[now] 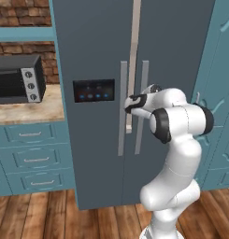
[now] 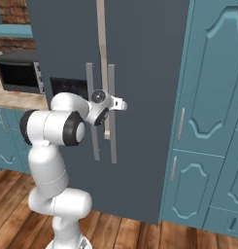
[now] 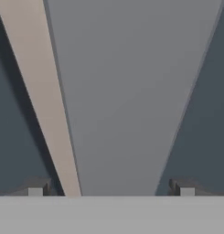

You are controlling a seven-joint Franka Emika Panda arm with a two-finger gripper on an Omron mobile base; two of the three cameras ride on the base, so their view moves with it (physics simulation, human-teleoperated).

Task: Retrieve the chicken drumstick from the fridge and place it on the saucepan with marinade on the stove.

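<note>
- The tool (image 3: 111, 191) stands wide open, its two fingertips (image 3: 36, 188) far apart with nothing gripped between them.
- In the hand view a broad grey handle (image 3: 127, 105) of the fridge (image 1: 97, 51) runs straight ahead of the tool, lying between the fingertips; whether they touch it cannot be told.
- Beside that handle, on the tool's left in the hand view, a pale beige strip (image 3: 40, 91) runs alongside, at the seam between the doors.
- From the left base view, the tool (image 1: 127, 103) is up against the two long vertical handles at the middle of the fridge, about halfway along them.
- The dark panel (image 1: 93, 90) with blue lights sits on the fridge door just beside the tool, to its left in that view.
- Both fridge doors look shut.
- Well off to the tool's left, a toaster oven stands on the counter (image 1: 41, 109).
- To the tool's right, beyond the fridge, stand tall teal cabinets (image 2: 212, 112).
</note>
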